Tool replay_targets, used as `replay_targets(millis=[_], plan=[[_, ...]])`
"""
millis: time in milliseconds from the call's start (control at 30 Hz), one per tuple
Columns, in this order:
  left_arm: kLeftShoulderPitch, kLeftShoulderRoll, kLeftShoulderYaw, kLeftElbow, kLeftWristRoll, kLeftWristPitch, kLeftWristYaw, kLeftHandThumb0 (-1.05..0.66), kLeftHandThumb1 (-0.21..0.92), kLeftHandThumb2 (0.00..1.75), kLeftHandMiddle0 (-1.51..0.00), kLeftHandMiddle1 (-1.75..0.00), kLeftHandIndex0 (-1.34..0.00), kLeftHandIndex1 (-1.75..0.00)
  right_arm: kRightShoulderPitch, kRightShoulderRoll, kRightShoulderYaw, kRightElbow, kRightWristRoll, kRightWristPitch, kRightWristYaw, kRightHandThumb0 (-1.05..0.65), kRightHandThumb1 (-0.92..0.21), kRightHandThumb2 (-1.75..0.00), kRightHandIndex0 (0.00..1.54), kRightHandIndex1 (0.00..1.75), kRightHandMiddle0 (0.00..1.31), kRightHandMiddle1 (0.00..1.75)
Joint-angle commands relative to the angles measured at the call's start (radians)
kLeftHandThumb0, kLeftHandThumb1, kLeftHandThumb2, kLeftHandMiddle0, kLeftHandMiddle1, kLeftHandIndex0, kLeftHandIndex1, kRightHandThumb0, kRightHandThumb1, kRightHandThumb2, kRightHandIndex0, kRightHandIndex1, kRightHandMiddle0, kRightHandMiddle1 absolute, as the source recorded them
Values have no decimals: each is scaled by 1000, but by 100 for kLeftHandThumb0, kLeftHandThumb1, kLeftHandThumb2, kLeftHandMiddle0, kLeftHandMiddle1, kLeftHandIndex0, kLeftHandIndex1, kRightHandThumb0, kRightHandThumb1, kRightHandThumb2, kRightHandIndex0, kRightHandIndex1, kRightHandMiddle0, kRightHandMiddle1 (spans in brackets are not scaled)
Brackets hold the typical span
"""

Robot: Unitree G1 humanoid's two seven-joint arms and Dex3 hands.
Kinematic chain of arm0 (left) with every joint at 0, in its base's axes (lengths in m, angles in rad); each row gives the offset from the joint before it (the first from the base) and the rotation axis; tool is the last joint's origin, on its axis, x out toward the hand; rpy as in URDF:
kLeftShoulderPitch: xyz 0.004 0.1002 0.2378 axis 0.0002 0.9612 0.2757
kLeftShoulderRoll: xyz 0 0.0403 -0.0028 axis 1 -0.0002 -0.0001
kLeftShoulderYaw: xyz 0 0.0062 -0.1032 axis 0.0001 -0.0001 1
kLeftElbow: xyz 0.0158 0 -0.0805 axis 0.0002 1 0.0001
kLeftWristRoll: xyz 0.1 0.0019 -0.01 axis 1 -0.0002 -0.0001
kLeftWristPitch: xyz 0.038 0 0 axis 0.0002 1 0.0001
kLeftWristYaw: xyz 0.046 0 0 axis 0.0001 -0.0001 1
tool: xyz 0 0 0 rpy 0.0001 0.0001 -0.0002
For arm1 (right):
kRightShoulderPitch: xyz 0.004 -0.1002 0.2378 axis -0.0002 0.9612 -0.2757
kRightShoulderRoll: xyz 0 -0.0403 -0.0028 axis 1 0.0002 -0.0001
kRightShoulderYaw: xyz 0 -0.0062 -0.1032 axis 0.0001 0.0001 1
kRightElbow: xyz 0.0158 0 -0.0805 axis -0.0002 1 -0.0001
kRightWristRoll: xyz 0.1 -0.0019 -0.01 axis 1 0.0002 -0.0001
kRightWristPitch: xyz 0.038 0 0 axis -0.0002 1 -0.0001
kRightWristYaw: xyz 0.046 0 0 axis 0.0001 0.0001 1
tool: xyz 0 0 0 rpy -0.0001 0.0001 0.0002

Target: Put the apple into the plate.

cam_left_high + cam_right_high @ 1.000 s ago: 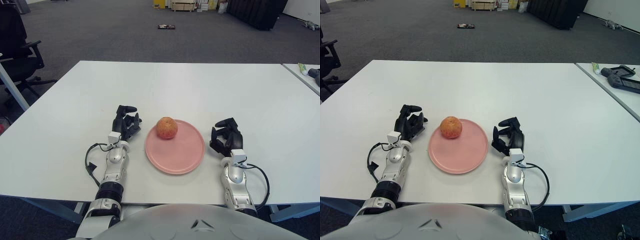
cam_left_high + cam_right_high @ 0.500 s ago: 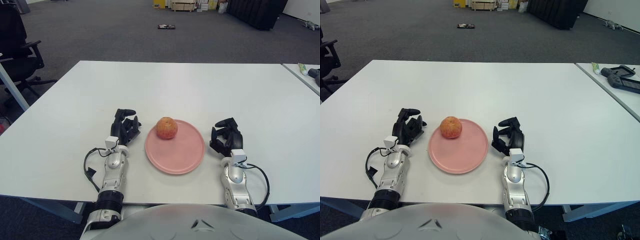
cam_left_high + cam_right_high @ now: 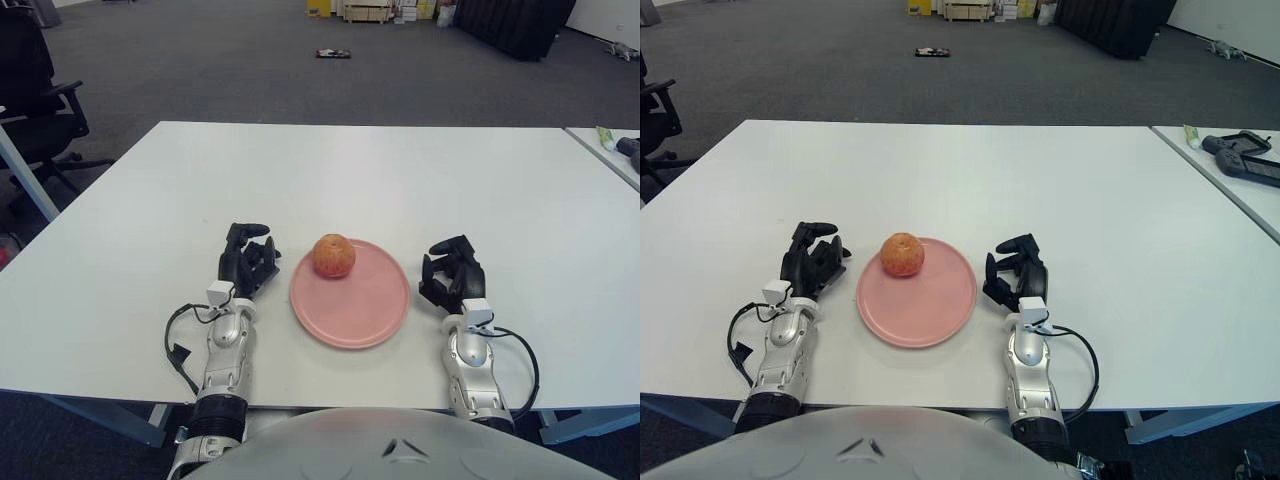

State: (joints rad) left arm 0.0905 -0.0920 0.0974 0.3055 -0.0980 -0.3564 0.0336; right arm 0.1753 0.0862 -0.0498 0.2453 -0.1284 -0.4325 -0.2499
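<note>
A red-orange apple [image 3: 333, 256] sits on the far part of the pink plate [image 3: 360, 308], near the front of the white table [image 3: 400, 170]. My left hand [image 3: 246, 263] shows just left of the plate, fingers loosely spread and holding nothing, apart from the apple. My right hand [image 3: 452, 276] shows beside the plate's right rim, fingers relaxed and holding nothing.
A second table at the right edge carries a black device [image 3: 1243, 155] and a small tube [image 3: 1190, 134]. An office chair [image 3: 35, 90] stands off the table's left side. Boxes and a small object [image 3: 333, 53] lie on the carpet far behind.
My left hand has drawn back toward me and a little to the left, away from the plate. The apple, the plate and my right hand have not moved.
</note>
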Motion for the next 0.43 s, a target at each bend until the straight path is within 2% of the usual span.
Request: replay_targets(millis=[0, 400], plan=[[38, -5, 5, 14, -4, 51, 9, -38, 69, 84, -57, -175, -33, -175, 20, -6, -6, 17, 4, 30, 0, -40, -62, -94, 96, 175, 38, 175], [47, -2, 4, -8, 6, 55, 11, -38, 67, 87, -62, -175, -34, -175, 24, -4, -3, 8, 9, 41, 8, -40, -61, -95, 97, 175, 39, 175]])
